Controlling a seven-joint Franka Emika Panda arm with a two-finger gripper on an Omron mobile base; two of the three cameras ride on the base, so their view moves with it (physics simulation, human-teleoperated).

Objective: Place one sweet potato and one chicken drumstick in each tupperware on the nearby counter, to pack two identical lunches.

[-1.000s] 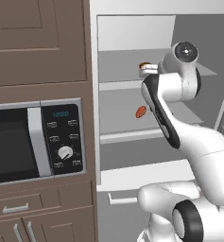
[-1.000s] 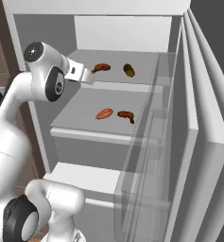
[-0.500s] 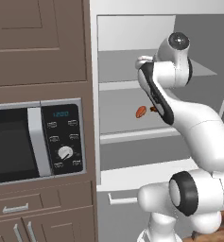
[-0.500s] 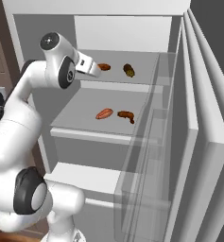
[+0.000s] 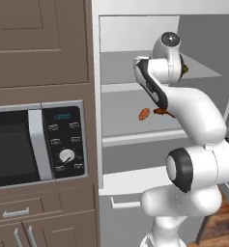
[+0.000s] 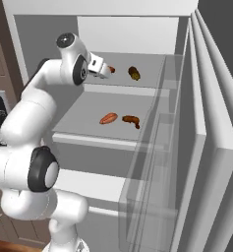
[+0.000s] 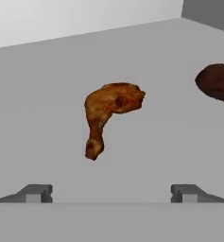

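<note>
1. The tool (image 7: pixel 111 193) stands wide, both tips low in the hand view with nothing between them; it is raised to the upper fridge shelf (image 6: pixel 152 81), likely so it can come at the food from the front.
2. Straight ahead of the tool, apart from its tips, a chicken drumstick (image 7: pixel 108 113) lies flat on that shelf, thick meaty end farther away and thin bone end pointing back toward the tool. Centred between the tips, it looks like the chosen pick.
3. Beyond and to one side of the drumstick, well apart from it, lies a dark rounded piece (image 7: pixel 217 81); in the right base view it shows as a dark lump (image 6: pixel 133 73) just past the tool's end (image 6: pixel 104 70). It may be a sweet potato, though I cannot tell for sure.
4. Below the tool, on the lower shelf (image 6: pixel 88 123), rest an orange-brown sweet potato (image 6: pixel 108 118) and a second drumstick (image 6: pixel 131 120), near each other but not touching — one pair per shelf, matching two lunches.
5. To the tool's left, outside the fridge, a microwave (image 5: pixel 36 144) sits in brown cabinetry (image 5: pixel 38 43).
6. By my judgement nothing is packed yet; the next move calls for closing in on the drumstick's narrow shank.
</note>
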